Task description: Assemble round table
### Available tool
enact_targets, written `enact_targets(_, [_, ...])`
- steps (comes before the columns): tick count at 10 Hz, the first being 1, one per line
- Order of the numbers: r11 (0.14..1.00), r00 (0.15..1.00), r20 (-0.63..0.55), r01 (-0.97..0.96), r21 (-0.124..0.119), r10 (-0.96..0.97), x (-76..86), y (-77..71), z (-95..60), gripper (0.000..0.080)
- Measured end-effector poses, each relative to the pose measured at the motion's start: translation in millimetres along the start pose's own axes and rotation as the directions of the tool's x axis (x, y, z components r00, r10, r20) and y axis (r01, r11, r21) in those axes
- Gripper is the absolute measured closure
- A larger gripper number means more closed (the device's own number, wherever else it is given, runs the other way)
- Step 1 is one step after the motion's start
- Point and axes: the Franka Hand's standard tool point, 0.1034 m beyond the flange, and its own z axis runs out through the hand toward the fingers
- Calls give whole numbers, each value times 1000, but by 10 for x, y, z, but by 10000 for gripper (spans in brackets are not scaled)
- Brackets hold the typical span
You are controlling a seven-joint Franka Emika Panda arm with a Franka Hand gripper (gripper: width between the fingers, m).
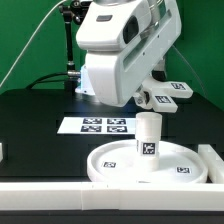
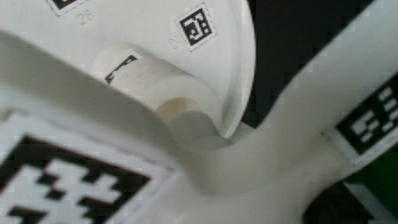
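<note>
The round disc (image 1: 120,168) lies rim up at the front of the table, and the short cylinder leg (image 1: 148,138) stands upright at its centre. My gripper (image 1: 146,98) hangs just above and behind the leg, shut on the cross-shaped piece (image 1: 166,92), which sticks out toward the exterior view's right with its tags up. In the wrist view the cross-shaped piece (image 2: 249,170) fills the near field and hides my fingers. Beyond it are the leg (image 2: 151,85) and the disc (image 2: 125,30).
The marker board (image 1: 104,125) lies flat behind the disc. A long white bar (image 1: 60,192) runs along the front edge and turns up at the exterior view's right (image 1: 212,160). The black table (image 1: 40,120) lies around them.
</note>
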Motion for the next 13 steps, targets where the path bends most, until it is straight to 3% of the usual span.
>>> enact_targets(8, [1000, 1000, 9, -9, 12, 9, -1, 11, 193, 340])
enact_targets(13, [1000, 1000, 8, -13, 11, 13, -19, 24, 191, 340])
